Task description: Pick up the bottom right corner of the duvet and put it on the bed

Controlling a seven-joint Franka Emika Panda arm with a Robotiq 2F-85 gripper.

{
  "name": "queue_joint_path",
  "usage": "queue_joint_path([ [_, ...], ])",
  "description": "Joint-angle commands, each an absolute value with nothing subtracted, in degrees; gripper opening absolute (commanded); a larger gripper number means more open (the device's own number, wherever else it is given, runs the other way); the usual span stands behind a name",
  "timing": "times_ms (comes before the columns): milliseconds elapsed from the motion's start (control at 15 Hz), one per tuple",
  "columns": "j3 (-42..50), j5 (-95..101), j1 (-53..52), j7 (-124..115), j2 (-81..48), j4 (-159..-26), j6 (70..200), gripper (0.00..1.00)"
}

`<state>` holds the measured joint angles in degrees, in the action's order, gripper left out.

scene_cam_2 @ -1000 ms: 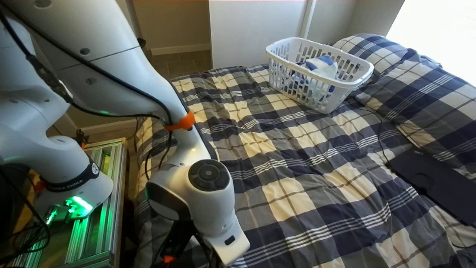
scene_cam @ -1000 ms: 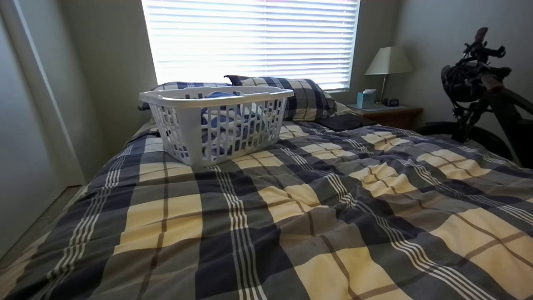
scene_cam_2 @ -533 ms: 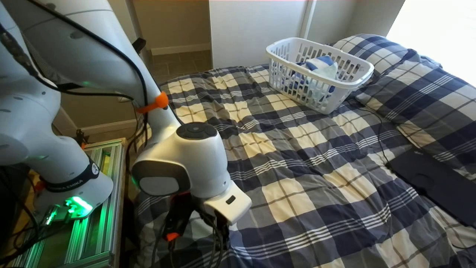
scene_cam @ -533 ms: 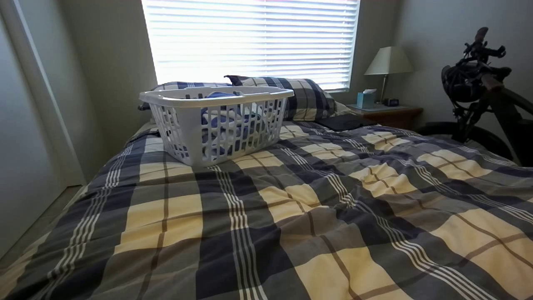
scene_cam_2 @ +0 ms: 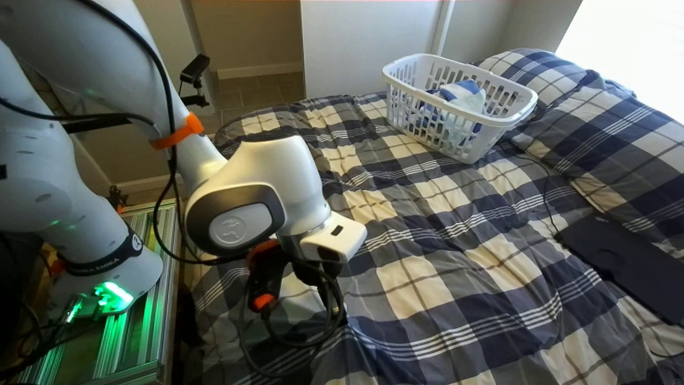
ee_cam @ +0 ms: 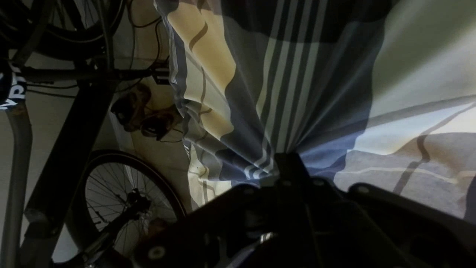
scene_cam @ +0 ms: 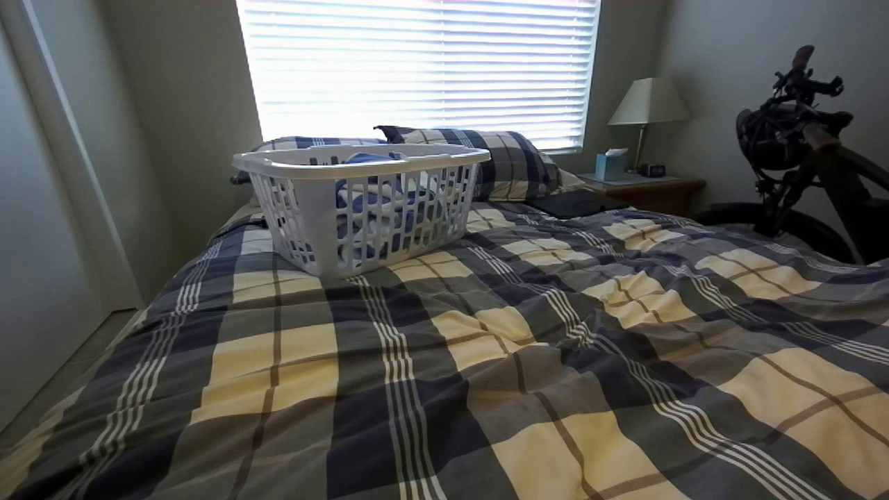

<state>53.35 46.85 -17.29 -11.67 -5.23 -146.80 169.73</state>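
Note:
The plaid duvet (scene_cam_2: pixel 417 278) in navy, grey and cream spreads over the bed (scene_cam_2: pixel 342 125); both also show in the other exterior view (scene_cam: pixel 271 368). My gripper (scene_cam_2: pixel 337 310) hangs low over the near side of the bed, below the white wrist. Cables partly hide it. In the wrist view the dark fingers (ee_cam: pixel 288 160) are shut on a pinch of the duvet. Folds of the duvet (ee_cam: pixel 297 74) fan out from the fingertips, pulled tight. The pinched part seems to be the bottom right corner, but its tip is hidden behind the fingers.
A white laundry basket (scene_cam_2: pixel 459 115) with clothes stands on the bed, also seen in an exterior view (scene_cam: pixel 361 208). Plaid pillows (scene_cam_2: pixel 614 139) and a dark flat device (scene_cam_2: pixel 625 262) with a cord lie near it. A bicycle (ee_cam: pixel 126 197) stands beside the bed.
The arm has risen and drawn back toward its base, lifting the gripper. Duvet fabric near it has come up with it. The duvet's right edge has risen slightly. The basket has not moved.

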Motion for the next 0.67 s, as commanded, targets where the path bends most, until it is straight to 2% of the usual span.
queue_joint_path([
  [0, 53.5, 47.1, -17.6, -11.7, -4.7, -146.8, 169.5, 0.02],
  [467, 53.7, 47.4, -17.6, -11.7, -4.1, -146.8, 169.4, 0.0],
  [600, 53.7, 52.4, -20.1, -14.9, -2.7, -142.8, 166.0, 0.0],
])
